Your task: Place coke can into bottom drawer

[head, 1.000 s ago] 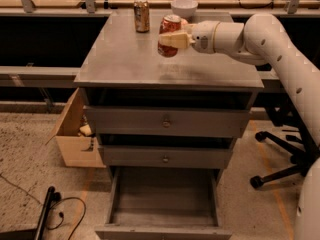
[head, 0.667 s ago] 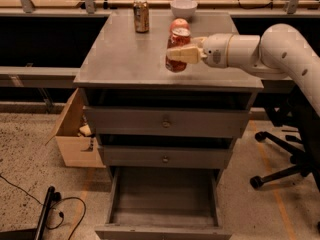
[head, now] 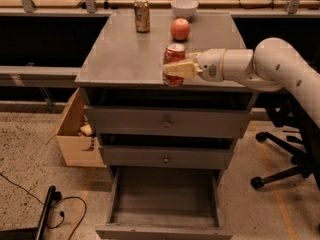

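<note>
Tool (head: pixel 172 70) clasps coke can (head: pixel 175 52) — above cabinet top's front edge.

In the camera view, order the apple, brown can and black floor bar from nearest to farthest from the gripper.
The gripper holds the coke can at the cabinet front edge.
1. apple, just behind
2. brown can, back left
3. black floor bar, far lower left

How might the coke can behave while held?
The coke can looks smooth and round, so it may slip in the gripper, shut around it at the cabinet top's front edge. Set down on its side, it would likely roll.
</note>
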`<state>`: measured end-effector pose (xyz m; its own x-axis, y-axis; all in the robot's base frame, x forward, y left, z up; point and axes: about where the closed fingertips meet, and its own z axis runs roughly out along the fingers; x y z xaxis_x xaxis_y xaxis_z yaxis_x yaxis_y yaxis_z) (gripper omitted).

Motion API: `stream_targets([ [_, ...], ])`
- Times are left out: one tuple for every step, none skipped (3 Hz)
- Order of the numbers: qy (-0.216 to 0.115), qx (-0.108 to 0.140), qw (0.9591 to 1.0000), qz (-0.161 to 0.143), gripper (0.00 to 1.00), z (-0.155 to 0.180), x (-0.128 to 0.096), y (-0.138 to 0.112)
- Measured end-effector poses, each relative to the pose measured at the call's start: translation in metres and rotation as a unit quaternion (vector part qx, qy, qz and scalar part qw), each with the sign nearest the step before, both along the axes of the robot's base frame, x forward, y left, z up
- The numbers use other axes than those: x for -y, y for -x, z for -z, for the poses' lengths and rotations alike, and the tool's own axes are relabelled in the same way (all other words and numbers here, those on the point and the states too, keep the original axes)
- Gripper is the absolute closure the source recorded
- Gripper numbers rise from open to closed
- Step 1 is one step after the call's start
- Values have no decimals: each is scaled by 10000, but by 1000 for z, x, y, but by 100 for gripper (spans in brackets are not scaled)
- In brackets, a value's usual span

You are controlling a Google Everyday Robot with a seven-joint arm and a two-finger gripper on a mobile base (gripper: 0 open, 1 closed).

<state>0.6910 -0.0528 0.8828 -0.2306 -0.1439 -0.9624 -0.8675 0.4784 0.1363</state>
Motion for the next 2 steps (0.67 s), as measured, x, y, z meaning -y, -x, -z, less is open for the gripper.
stream_targets([
  [-54,-115,9999,-34,100,-11,-12,24],
  [-186,-391,9990,63,100,-34,-26,72],
])
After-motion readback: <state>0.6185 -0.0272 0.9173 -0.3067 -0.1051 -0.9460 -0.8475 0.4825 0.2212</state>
